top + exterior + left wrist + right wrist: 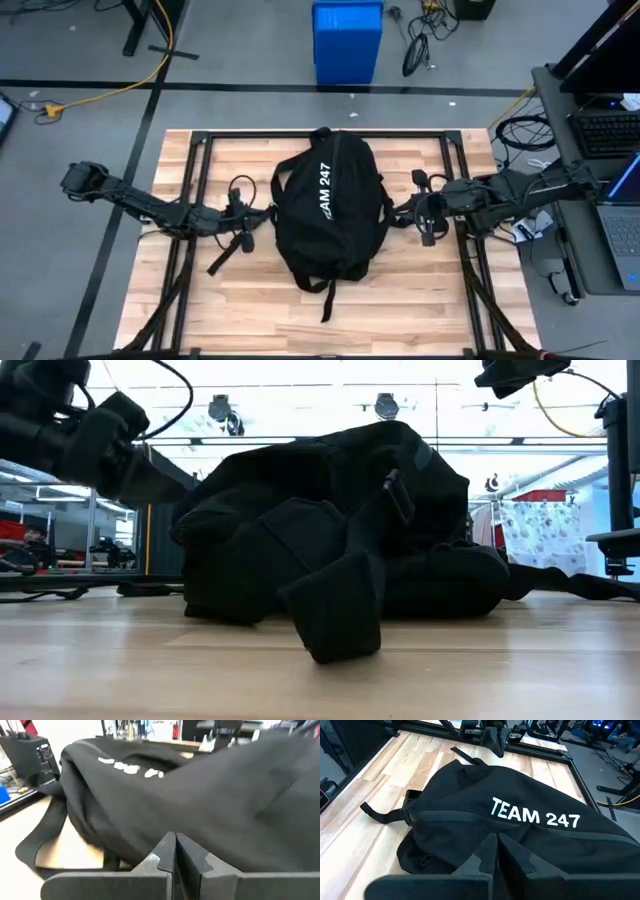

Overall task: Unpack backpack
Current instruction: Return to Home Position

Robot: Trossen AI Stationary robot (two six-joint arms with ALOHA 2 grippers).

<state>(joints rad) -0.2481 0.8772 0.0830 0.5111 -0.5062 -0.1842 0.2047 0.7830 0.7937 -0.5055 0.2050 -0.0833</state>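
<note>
Wood table (400, 310) holds your backpack (330, 205) at its centre. Your left tool (175, 839) sits just left of it, your right tool (497, 839) just right, both pinched closed and empty.

My left pincer (175, 840) and right pincer (496, 840) point inward toward each other, fingers pressed together on both.
</note>
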